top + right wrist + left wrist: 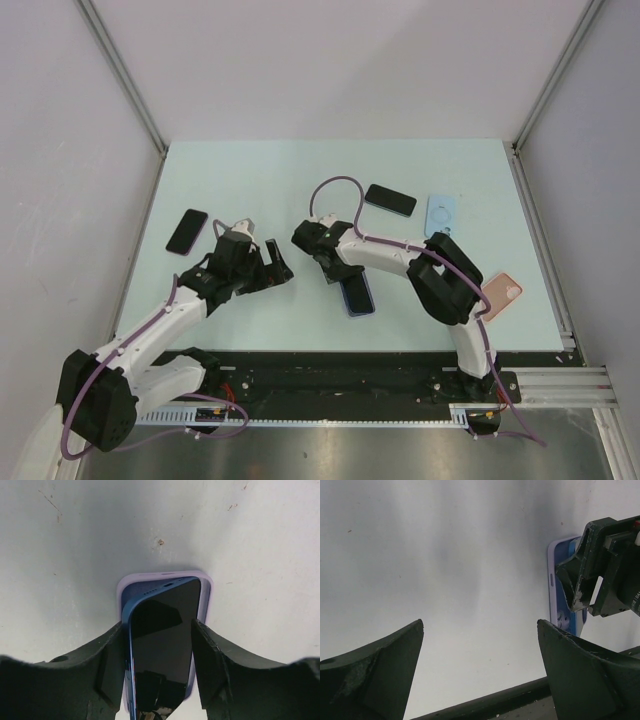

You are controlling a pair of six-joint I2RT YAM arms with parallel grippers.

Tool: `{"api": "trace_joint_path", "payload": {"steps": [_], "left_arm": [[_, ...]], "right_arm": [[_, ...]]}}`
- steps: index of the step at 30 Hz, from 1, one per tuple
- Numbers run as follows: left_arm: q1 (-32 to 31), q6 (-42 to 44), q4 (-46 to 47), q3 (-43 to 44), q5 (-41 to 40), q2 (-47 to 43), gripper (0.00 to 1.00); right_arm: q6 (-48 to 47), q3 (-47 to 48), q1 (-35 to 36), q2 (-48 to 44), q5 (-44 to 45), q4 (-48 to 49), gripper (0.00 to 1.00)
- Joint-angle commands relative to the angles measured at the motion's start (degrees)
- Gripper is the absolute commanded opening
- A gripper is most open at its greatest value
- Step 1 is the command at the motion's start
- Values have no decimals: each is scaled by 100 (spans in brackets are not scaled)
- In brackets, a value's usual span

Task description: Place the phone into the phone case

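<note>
Right claw (157,630) is straddling the blue phone (165,610), which is lying tilted in the lavender case (165,575) on the bench (75,540), jaws partway apart and whether gripping I cannot tell; left claw (480,625) is hanging wide open, empty; seating is likely calling for even downward pressing along the raised edge.

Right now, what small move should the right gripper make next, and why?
Probably press the phone's raised long edge down. The phone seems tilted in the case, one side above the rim, and the right gripper straddles it.
</note>
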Motion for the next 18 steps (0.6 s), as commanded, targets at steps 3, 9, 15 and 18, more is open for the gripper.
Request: {"api": "trace_joint_path", "payload": {"steps": [3, 9, 15, 18], "left_arm": [[47, 37, 183, -53, 144, -109, 100], [47, 178, 483, -88, 487, -188, 99], [47, 205, 772, -35, 909, 181, 95], [38, 152, 1149, -61, 1286, 400, 90]], "right_arm": [[102, -125, -69, -542, -136, 186, 58], [-12, -248, -192, -937, -645, 362, 63], [-161, -617, -411, -1289, -1112, 590, 64], [-205, -993, -665, -1587, -1540, 870, 62]]}}
